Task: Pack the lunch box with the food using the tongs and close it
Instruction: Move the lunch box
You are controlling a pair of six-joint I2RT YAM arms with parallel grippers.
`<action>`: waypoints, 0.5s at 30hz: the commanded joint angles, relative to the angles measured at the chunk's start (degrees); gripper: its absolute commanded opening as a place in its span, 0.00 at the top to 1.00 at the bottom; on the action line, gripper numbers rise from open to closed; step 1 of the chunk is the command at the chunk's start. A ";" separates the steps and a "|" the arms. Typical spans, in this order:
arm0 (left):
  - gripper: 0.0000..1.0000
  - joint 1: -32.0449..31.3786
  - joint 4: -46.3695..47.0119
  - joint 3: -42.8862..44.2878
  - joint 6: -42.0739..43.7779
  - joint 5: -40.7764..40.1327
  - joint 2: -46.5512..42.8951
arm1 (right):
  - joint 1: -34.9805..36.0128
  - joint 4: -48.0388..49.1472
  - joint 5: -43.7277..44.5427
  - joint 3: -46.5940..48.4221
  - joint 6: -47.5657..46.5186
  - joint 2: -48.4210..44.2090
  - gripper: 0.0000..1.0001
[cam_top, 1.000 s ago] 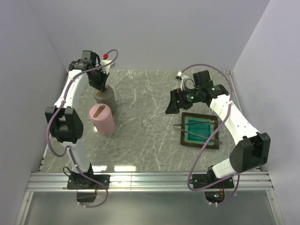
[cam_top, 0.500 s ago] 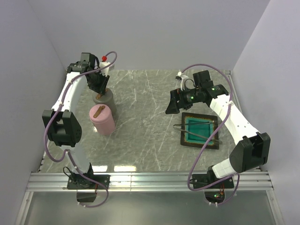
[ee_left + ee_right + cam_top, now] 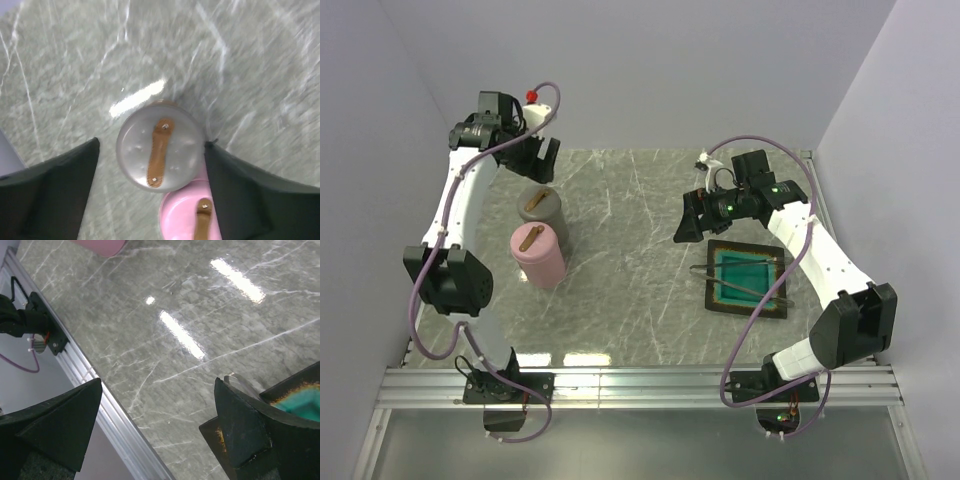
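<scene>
Tongs (image 3: 738, 283) lie flat and untouched on the right side of the table (image 3: 640, 260). They rest slantwise across a dark-rimmed tray (image 3: 744, 311) with a teal inside, one end poking out past the tray's left edge and the other reaching toward its near right corner. From where I stand I cannot tell whether anything lies in the tray under them.

The right gripper (image 3: 690, 218) hangs just beyond the tray's far left corner, above the bare marble. Its jaws are spread wide and nothing is between them. In its wrist view the two dark fingers (image 3: 55, 425) frame the stone surface, with the corner of the tray under the right-hand one.

Across the table on the left stand two round lidded tubs, upright and just beside each other. The grey tub (image 3: 541, 206) is farther from the arm bases and the pink tub (image 3: 540, 255) is nearer. Each lid carries a brown strap (image 3: 159, 150) across its top. In the left wrist view the two lids look close enough to touch, though I cannot be sure they do.

The left gripper (image 3: 538, 158) hovers above the grey tub, a little toward the back wall, and is clear of it. Its jaws are wide apart and hold nothing. Seen from its own camera, the grey lid sits below and between the two fingers (image 3: 55, 185), with a gap on each side.
</scene>
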 commanded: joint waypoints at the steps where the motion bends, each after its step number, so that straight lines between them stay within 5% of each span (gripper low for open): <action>1: 0.05 0.21 5.92 2.37 -3.18 4.66 -5.74 | 0.39 1.19 2.97 2.40 -0.28 -3.36 0.00; 9: 0.01 -4.26 11.11 1.76 -10.30 7.92 -8.20 | -3.65 5.41 10.45 1.17 2.01 -9.60 0.00; 15: 0.01 -15.23 21.22 -10.36 -14.26 0.38 -11.81 | -12.96 9.37 10.63 -3.31 6.75 -13.29 0.00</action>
